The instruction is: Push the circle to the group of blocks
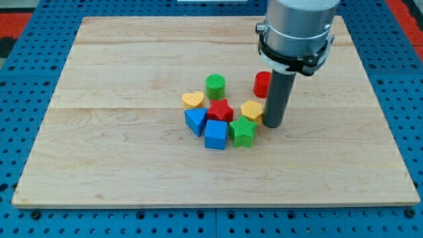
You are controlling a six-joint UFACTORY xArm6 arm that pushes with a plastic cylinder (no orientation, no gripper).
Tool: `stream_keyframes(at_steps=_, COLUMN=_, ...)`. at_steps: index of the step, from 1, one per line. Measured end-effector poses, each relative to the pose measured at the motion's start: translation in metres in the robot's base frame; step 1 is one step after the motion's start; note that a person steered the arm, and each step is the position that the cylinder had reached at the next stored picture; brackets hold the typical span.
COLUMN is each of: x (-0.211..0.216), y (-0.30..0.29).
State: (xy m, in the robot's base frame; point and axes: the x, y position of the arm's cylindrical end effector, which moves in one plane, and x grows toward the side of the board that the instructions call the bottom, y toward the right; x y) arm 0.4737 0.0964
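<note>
Nearest the view's bottom edge, the blue cube (215, 134) and the green star (242, 131) sit side by side on the wooden table (106, 165), with the blue triangular block (195, 121) touching the cube at its 10 o'clock. Just behind them lies the red star (221, 110), flanked by the yellow heart (193, 100) at its 10 o'clock and a second yellow block (252, 110), shape unclear, at its 3 o'clock. My tip (273, 125) rests just beside that yellow block, at its 4 o'clock. This tool is a plain rod with nothing to spread or pinch. Farther back stand the green cylinder (215, 86) and the red cylinder (262, 84), partly hidden behind the rod, at 1 o'clock from the cluster.
</note>
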Motion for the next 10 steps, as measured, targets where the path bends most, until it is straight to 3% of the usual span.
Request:
stream_keyframes(at_steps=1, x=-0.025, y=0.035)
stream_keyframes(at_steps=2, x=-0.078, y=0.047)
stream_keyframes(at_steps=3, x=-0.096, y=0.039)
stream_keyframes(at_steps=5, x=-0.066, y=-0.048)
stream_keyframes(at_steps=6, x=-0.091, y=-0.008)
stream_keyframes(at_steps=7, x=-0.125, y=-0.042)
stream_keyframes(at_steps=8, x=-0.127, y=-0.107)
stream_keyframes(at_steps=10, x=-0.099, y=-0.131)
